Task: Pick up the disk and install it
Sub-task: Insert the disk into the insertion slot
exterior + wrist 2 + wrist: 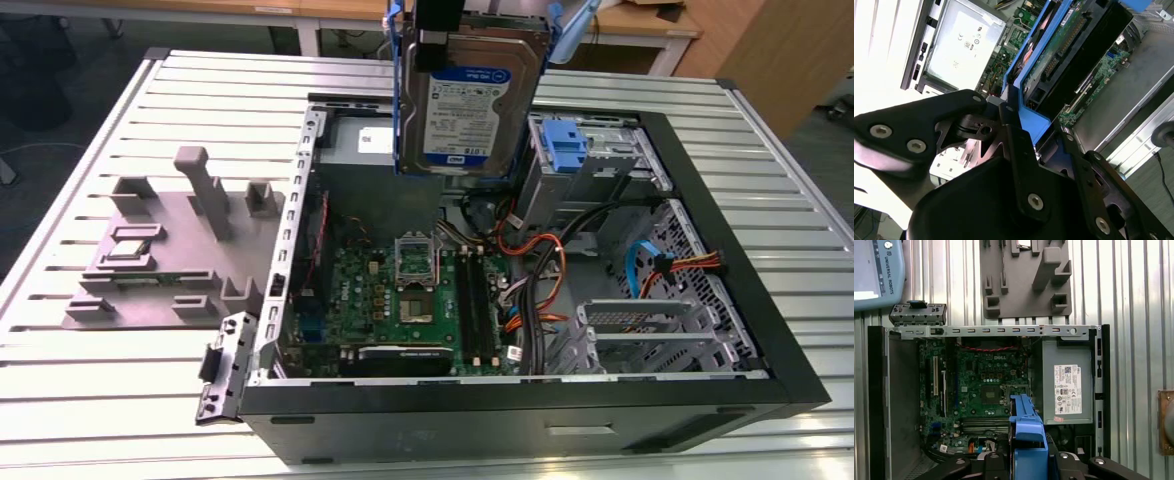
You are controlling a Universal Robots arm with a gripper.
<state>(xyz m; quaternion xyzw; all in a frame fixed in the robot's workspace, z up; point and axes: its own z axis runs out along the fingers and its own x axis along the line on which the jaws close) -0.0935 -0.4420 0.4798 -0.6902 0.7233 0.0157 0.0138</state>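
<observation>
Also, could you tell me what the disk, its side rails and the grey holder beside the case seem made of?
By looks, the disk is likely metal, a silvery shell with dull sheen; the side rails probably plastic, glossy blue; the grey holder apparently matte moulded or printed plastic.

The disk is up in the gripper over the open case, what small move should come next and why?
Probably a short shift toward the exterior view's right. The gripper holds the disk by its blue rails, upright and clear above the case, while the drive cage with the blue bracket sits just to that side.
</observation>
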